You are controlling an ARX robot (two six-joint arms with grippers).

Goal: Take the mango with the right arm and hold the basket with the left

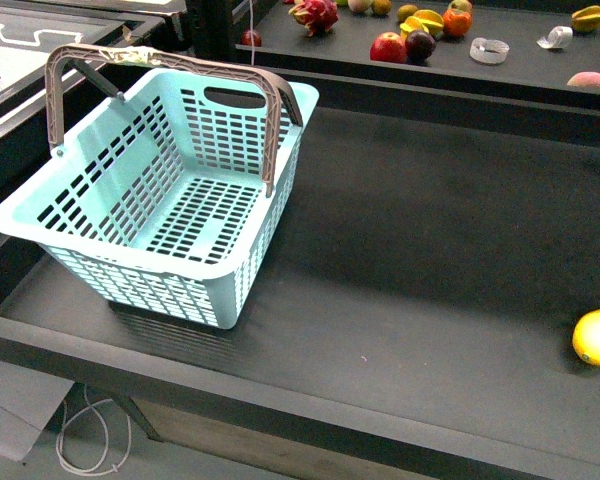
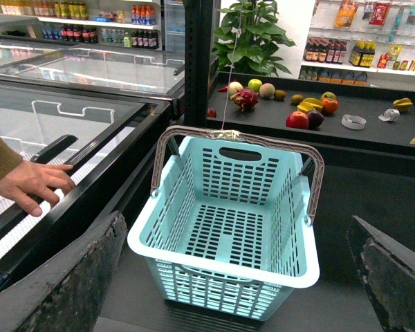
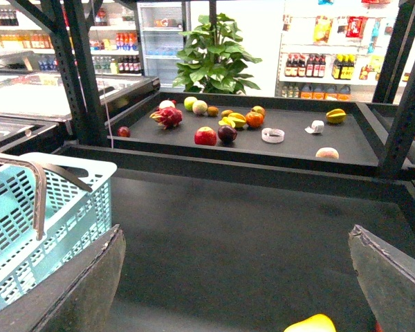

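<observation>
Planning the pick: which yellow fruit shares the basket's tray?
The mango, on that tray's right side; other yellow fruits lie on the far shelf.

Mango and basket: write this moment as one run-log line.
basket empty, unheld | mango outside basket, ungrasped | left pincer open | right pincer open

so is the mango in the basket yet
No, the basket is empty and the mango lies apart from it on the dark table, over on the robot's right.
</observation>
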